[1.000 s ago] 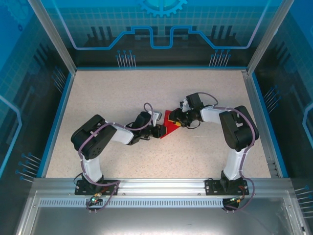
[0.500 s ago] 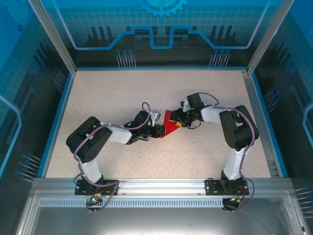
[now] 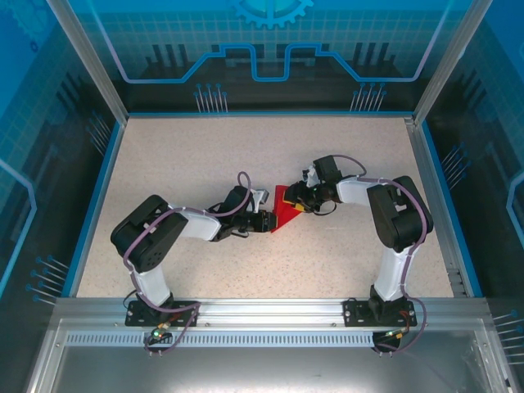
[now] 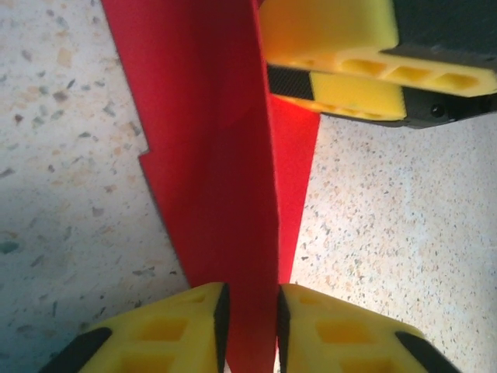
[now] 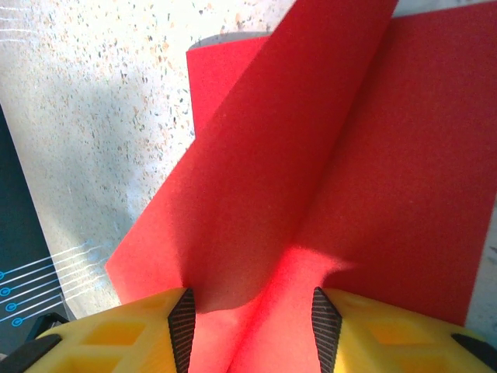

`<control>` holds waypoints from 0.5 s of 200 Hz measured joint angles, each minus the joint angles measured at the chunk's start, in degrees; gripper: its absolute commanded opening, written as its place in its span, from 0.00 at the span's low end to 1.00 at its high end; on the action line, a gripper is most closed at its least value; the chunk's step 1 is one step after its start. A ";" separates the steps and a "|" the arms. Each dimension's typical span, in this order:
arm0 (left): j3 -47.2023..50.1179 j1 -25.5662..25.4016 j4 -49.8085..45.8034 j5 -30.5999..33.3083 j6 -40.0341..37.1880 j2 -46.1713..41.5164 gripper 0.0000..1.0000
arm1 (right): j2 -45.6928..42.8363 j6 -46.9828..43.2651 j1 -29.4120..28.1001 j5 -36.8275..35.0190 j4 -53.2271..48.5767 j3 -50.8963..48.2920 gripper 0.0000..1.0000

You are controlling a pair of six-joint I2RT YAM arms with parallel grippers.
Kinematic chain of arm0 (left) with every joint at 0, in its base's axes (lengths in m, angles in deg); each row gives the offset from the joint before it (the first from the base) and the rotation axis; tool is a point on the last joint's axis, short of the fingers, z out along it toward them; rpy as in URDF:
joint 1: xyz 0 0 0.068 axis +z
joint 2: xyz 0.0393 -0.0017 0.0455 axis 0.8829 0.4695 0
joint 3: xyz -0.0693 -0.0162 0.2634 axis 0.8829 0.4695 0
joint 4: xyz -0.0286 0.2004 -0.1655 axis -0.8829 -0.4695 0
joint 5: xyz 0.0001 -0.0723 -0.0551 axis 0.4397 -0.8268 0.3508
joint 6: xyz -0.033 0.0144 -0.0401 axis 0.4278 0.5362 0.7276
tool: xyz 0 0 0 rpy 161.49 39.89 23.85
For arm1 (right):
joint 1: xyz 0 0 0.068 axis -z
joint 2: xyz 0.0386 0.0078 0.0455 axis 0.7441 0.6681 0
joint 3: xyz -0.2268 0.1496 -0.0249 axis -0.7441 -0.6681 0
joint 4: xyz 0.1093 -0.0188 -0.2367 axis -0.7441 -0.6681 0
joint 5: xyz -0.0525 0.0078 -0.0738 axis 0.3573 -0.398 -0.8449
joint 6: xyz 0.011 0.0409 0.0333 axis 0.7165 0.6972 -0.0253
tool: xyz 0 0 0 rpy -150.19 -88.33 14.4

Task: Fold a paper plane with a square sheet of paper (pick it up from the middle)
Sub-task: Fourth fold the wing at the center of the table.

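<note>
Stretching between the two arms near the middle of the speckled desk (image 3: 205, 155), the red paper plane (image 3: 283, 213) points its narrow tip toward the left arm and its wider end toward the right; the left fingers (image 4: 155, 334) stand slightly apart around that thin tip, not pinching it; the right fingers (image 5: 109, 338) stand wider apart, open over a raised fold of the wide end; a long crease runs from tip to wide end.
</note>
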 measured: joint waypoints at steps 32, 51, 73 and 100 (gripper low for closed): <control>-1.86 0.13 -2.58 0.35 1.55 0.00 0.30 | 0.11 -0.22 0.00 0.00 -0.35 0.20 0.47; -3.65 0.31 -3.21 0.46 3.10 0.00 0.30 | 0.15 -0.44 0.00 0.02 -0.55 0.31 0.47; -5.60 0.55 -3.26 0.46 4.55 0.33 0.28 | 0.20 -0.52 0.00 0.00 -0.90 0.50 0.47; -6.75 0.83 -3.21 0.61 6.21 1.49 0.26 | 0.22 -0.85 0.00 0.00 -0.96 0.52 0.47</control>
